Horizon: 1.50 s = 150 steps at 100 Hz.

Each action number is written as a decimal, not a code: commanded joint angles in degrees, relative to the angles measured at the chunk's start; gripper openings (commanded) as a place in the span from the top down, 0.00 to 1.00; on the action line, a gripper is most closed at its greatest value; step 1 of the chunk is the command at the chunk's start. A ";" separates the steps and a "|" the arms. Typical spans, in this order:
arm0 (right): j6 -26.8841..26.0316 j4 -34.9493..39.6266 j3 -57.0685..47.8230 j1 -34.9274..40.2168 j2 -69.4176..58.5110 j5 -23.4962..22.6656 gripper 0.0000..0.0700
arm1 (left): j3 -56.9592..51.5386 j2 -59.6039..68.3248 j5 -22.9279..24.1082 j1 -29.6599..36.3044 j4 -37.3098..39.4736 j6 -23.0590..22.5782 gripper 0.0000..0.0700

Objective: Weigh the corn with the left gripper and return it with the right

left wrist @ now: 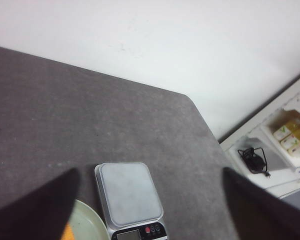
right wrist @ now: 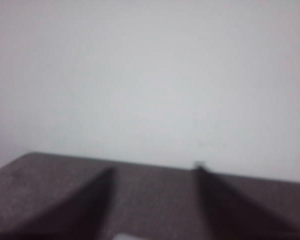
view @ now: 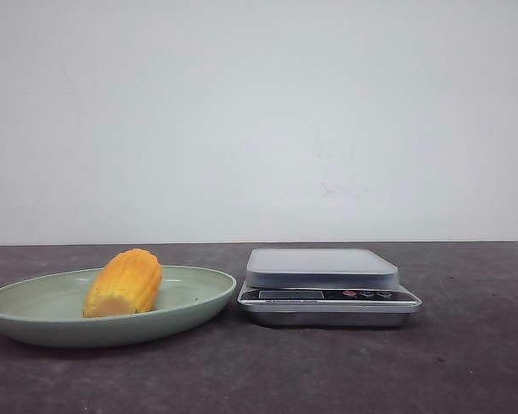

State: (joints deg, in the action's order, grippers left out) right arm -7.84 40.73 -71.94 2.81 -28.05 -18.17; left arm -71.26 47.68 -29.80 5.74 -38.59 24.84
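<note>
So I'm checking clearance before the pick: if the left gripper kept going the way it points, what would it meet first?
Probably the table far beyond the scale: the open left gripper points nearly level and would pass over the scale. Depth is unclear, so the wall beyond is possible.

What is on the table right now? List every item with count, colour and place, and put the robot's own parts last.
corn: one, yellow-orange, lying in the plate, pale cut end toward the camera.
plate: one, pale green, on the table's left part, beside the scale.
scale: one, silver with a grey platform, nothing on it, right of the plate.
table: one, dark grey, under everything.
left gripper: one, dark, open, above plate and scale, holding nothing.
right gripper: one, dark, blurred, open, holding nothing.
</note>
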 commanded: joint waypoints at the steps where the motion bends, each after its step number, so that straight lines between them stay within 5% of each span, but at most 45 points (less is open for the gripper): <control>1: -0.20 0.44 -0.66 0.07 -0.85 0.26 0.00 | -1.11 0.66 -0.07 0.20 0.44 -1.99 0.09; 43: 3.80 12.02 -0.66 0.04 -1.07 5.16 0.00 | -1.11 3.54 1.75 2.73 -3.30 0.59 0.11; 79: 3.30 15.02 -0.66 0.07 -1.05 4.46 0.00 | -1.09 11.72 2.75 10.60 -12.28 -3.17 0.11; 101: 1.77 17.20 -0.66 0.07 -1.05 4.46 0.00 | -1.09 22.67 12.09 14.32 -11.67 -5.14 0.22; 150: -1.49 22.56 -0.66 0.07 -1.01 4.24 0.00 | -1.09 52.52 12.22 18.60 -10.38 -5.16 0.22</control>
State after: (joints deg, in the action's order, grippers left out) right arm -7.79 63.83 -71.90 2.83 -28.77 -13.63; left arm -71.26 97.45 -17.72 23.66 -49.04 20.47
